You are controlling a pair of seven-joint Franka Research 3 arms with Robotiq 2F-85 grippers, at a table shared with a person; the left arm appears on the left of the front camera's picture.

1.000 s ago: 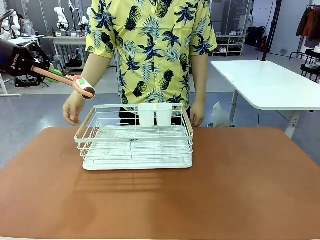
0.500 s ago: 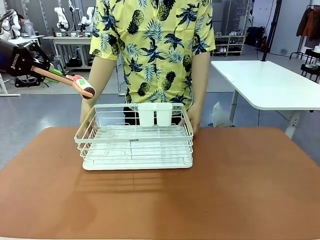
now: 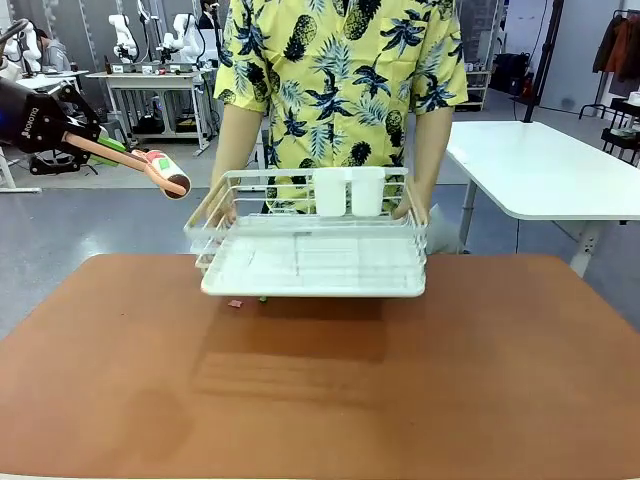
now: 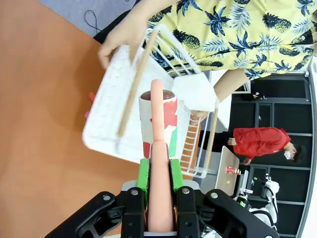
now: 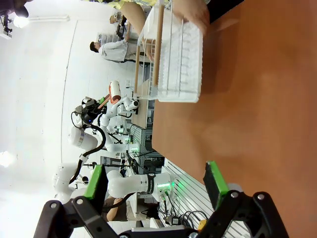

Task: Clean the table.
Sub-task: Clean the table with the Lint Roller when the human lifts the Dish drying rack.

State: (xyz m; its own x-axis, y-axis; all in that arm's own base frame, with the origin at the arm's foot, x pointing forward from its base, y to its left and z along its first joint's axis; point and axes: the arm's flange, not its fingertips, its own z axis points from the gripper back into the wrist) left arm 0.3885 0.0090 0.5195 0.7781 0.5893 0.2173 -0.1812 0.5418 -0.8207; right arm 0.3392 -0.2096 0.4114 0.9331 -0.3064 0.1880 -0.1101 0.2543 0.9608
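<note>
"Terracotta worktop from the near edge outward; two small scraps at 11 o'clock."
"Hands?"
"Right hand: jaws wide apart, nothing between them. Left hand, 10 o'clock: clamped on a lint roller by its pink handle."
"Farther out?"
"White dish rack, held clear of the worktop by the person at 12 o'clock."

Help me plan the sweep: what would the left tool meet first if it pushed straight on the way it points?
Probably the white wire dish rack the person holds lifted, reached first by the pink-handled lint roller the left tool grips; depth is unclear.
</note>
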